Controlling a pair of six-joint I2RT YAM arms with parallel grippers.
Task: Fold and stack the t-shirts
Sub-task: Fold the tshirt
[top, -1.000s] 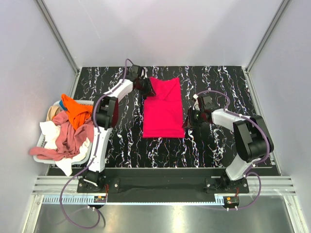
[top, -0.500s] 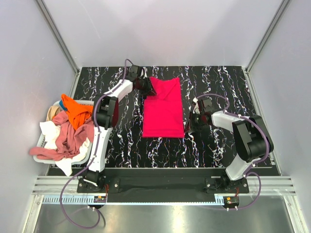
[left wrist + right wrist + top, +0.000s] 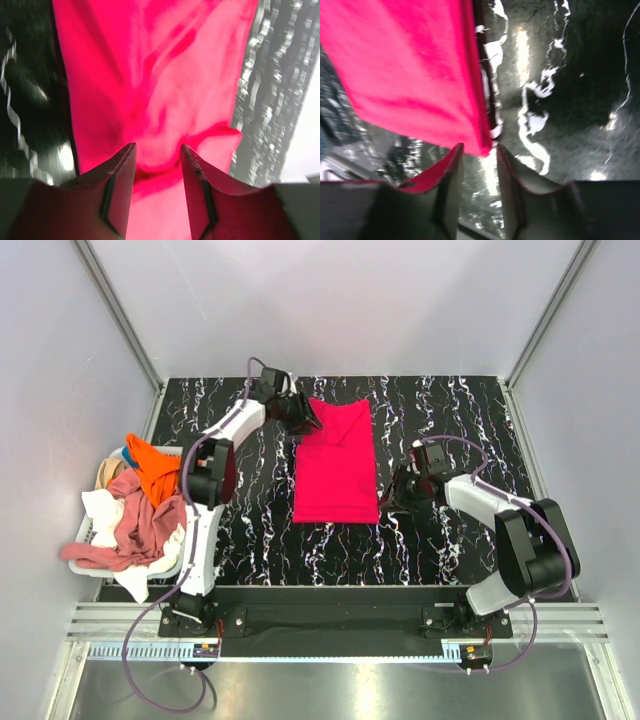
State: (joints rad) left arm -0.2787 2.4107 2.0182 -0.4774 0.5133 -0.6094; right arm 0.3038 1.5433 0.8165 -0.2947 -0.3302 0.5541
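Over the half-folded red tee (image 3: 335,465), my left claw (image 3: 157,146) and right claw (image 3: 479,146) gape released; next, I reckon, regrip for a crosswise fold.

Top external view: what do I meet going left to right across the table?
basket heaped with unfolded t-shirts → left arm → pinkish-red t-shirt lying flat on the table → right arm
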